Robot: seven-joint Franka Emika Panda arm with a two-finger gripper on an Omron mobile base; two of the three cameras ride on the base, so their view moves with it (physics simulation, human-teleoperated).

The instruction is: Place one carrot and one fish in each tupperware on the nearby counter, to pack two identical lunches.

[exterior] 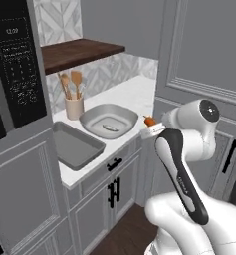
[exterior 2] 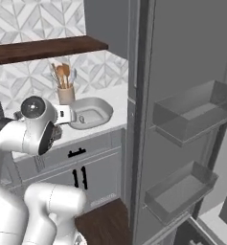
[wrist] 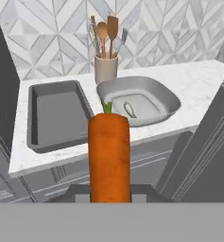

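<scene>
The counter (exterior: 134, 94) is seen from behind-left of the arm in the left base view, looking forward and down at mid range, with the rectangular tupperware (exterior: 74, 145) at its near edge. The same counter (exterior 2: 116, 98) is viewed from behind-right in the right base view, farther off. In the hand view, the counter's front edge (wrist: 85, 151) is faced level and close; the rounded tupperware and the utensil holder (wrist: 106, 68) are shared by all three.

Soft, even rendered light fills all three views, with no single clear source and no glare. The white marbled table (exterior: 134, 94) is the brightest surface; the dark wooden wall shelf (exterior: 79, 52) throws a dim shadow on the patterned wall below it. Shading inside the shallow grey rectangular tupperware (wrist: 56, 113) is faint. Edges look slightly soft and low in resolution, without bending near the borders
</scene>
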